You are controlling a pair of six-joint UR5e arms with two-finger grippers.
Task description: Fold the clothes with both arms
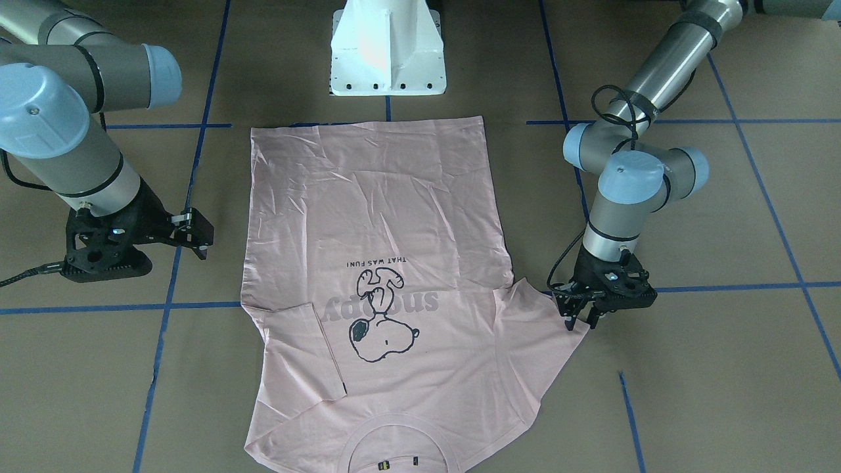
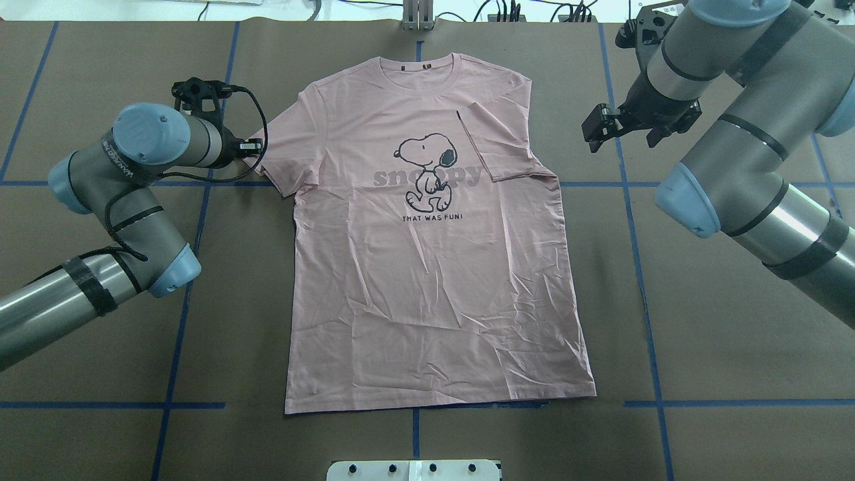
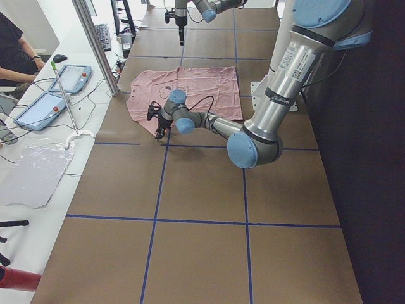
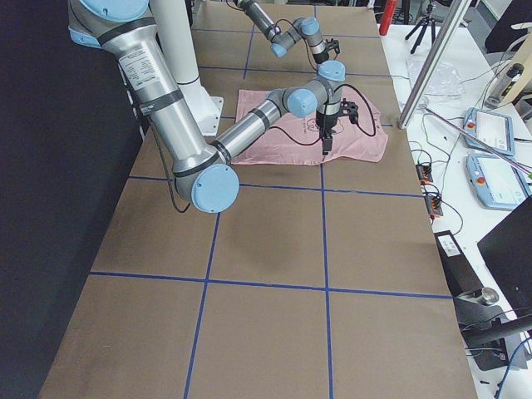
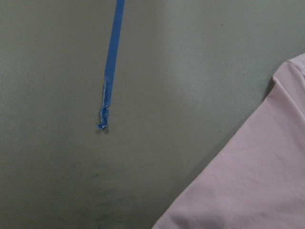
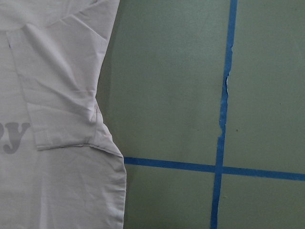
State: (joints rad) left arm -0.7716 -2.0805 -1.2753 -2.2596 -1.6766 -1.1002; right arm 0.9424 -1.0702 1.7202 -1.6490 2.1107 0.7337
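The pale pink T-shirt (image 2: 434,254) lies flat and face up on the brown table, collar away from the robot, with its cartoon dog print (image 2: 427,170) showing. One sleeve (image 2: 497,143), on my right arm's side, is folded in over the chest. The other sleeve (image 1: 555,315) lies spread out. My left gripper (image 1: 580,322) is low at that sleeve's outer tip, fingers apart at the hem; the left wrist view shows only the sleeve edge (image 5: 257,176). My right gripper (image 1: 197,233) hangs open and empty above the table, beside the shirt and clear of it.
Blue tape lines (image 2: 628,220) grid the brown table. The white base pedestal (image 1: 387,49) stands just behind the shirt's hem. Along the far table edge runs a side bench with tablets (image 3: 73,79), a plastic bag (image 3: 35,174), and a seated person (image 3: 16,44).
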